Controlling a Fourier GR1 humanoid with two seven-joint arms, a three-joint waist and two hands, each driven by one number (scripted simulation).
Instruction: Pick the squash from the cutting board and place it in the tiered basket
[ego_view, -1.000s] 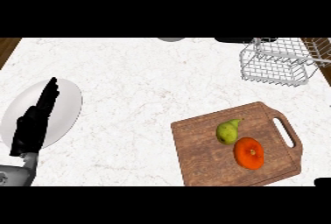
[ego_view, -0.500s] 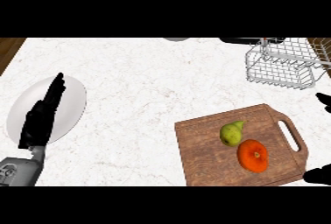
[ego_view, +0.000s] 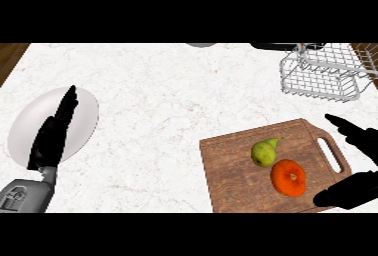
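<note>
The right hand (ego_view: 353, 192) comes in at the 4 o'clock edge of the view, and most of it is cut off there. Only dark fingers (ego_view: 359, 137) pointing toward 10 o'clock and a lower lobe show. The two parts are spread wide and hold nothing, bracketing the handle end of the cutting board (ego_view: 229, 175) without closing on it.

The squash (ego_view: 289, 177), orange and round, lies on the board just to the 9 o'clock side of that hand, apart from the fingers. A green pear-shaped fruit (ego_view: 263, 151) sits just beside the squash, toward 11 o'clock from it. The board's lower edge runs out of the view.

The tiered basket (ego_view: 325, 75) stands at 1 o'clock, well apart from the board, and its right side is cut off. Bare counter (ego_view: 184, 100) lies between basket and board.

The left hand (ego_view: 52, 135) rests at 9 o'clock, fingers straight and flat over a white plate (ego_view: 85, 110), hiding its middle. Whether it touches the plate cannot be told. Two dark shapes at 12 o'clock are too cropped to name.
</note>
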